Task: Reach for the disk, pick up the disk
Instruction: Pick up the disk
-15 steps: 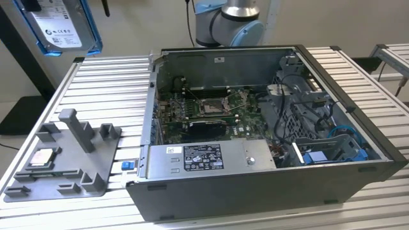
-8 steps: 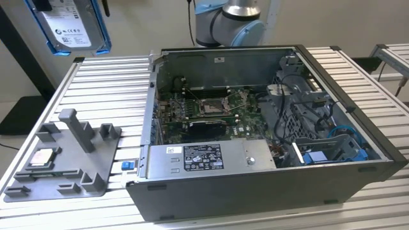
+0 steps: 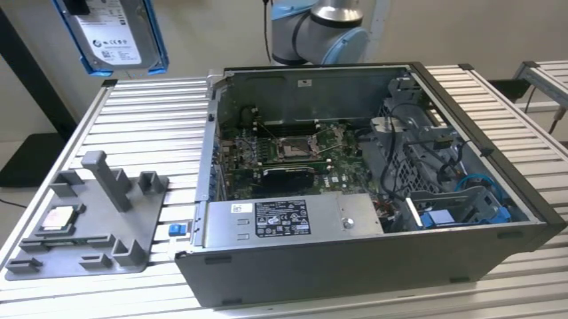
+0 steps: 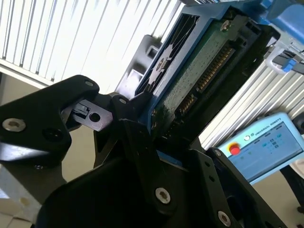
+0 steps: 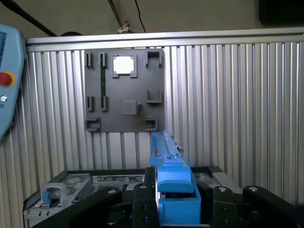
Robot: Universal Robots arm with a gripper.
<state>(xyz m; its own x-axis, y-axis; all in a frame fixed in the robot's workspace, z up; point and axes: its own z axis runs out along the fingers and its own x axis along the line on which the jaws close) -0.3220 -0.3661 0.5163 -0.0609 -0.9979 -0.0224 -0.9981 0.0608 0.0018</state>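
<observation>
- The gripper is pinched on the disk. In both wrist views its black fingers press against the drive's two flat faces, so the pick-up looks done.
- In the exterior view the disk hangs in the air high above the table, off the open computer case toward the exterior view's left. It touches nothing below it.
- It is held on edge, probably because a grip across the broad flat faces lets the blue rails stay free. In the first wrist view only the blue rail faces the camera.
- The grey fixture tray lies beside the case on the exterior view's left, with the small processor chip seated in one pocket. Both are well apart from the disk.
- Hidden or cut off:
  - The disk's upper part runs out of the exterior view.
  - The arm behind the case is cropped.
  - The second wrist view shows the drive's green circuit side and connector, while its label side is turned away.
  - How deep the fingers reach along the drive cannot be made out.
- A teach pendant sits out past the table's edge.
</observation>
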